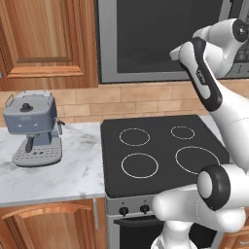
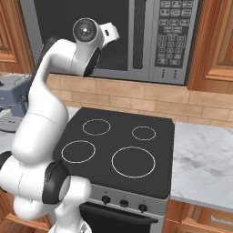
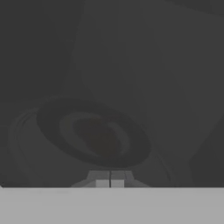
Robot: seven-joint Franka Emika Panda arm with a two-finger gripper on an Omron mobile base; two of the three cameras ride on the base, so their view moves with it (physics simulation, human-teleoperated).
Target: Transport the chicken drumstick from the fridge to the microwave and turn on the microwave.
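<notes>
From the left base view, the arm is reaching up toward the microwave (image 1: 165, 41), which hangs above the black stove (image 1: 163, 153); the wrist is sitting close to the dark glass door. This view also takes in a blue-grey coffee machine (image 1: 34, 129) on the marble counter to the stove's left.

The right base view is giving what the left cannot: the microwave's vertical bar handle (image 2: 139, 34) and the keypad (image 2: 173, 34) on its right side, with the hand well left of both.

The hand view is looking through dark glass at a round turntable plate (image 3: 94, 135); the gripper (image 3: 110, 183) is showing its tips pressed together, pinching nothing. I cannot make out the chicken drumstick. By my judgement the door is shut, so the next move calls for shifting right to the keypad's start button.
</notes>
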